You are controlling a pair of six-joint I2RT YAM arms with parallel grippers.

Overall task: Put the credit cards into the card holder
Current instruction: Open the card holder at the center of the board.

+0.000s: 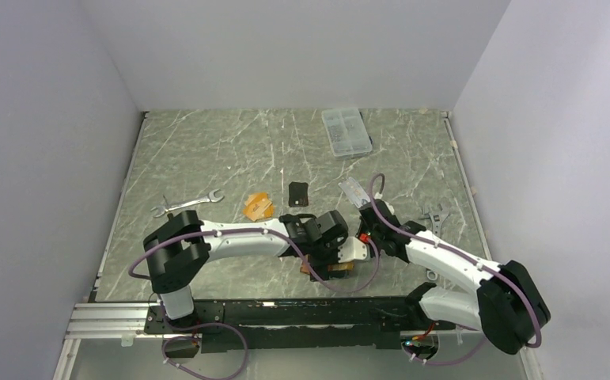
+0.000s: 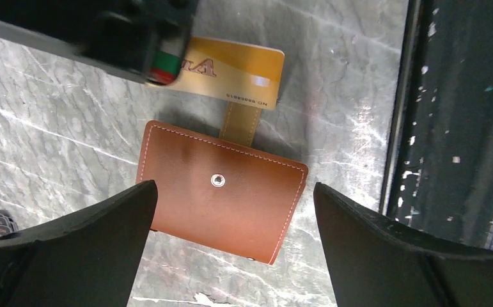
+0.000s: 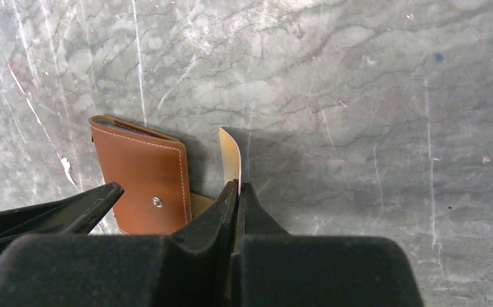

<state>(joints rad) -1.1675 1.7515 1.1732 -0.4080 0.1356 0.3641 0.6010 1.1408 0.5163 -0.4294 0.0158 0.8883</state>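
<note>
The table (image 1: 206,150) is a flat slab with a grey-green marbled surface veined in white. At its far edge sits a clear plastic compartment box (image 1: 346,132), rectangular and ribbed by its dividers. A slim silver wrench (image 1: 187,206) lies on the left, and a darker adjustable wrench (image 1: 434,215) lies on the right.

The card holder (image 2: 221,192) lies closed near the table's front edge. It is smooth brown leather, squarish, with pale stitching round the border and a small metal snap stud (image 2: 217,180) on its face. Its tan strap tab (image 2: 239,125) pokes out from underneath.

The left gripper (image 2: 234,187) hangs above it with its matte black jaws spread wide, one on each side of the leather and holding nothing.

The right gripper (image 3: 237,188) is pinched tight on a gold card (image 2: 237,73) — thin, glossy, round-cornered and printed with digits. The card stands on edge just beside the holder, over the tab and slightly bowed; whether it touches the tab cannot be told.

More cards lie flat farther back, well apart from the holder: overlapping orange-tan cards (image 1: 258,207), a black card (image 1: 298,194) and a silver-grey card (image 1: 354,192).
</note>
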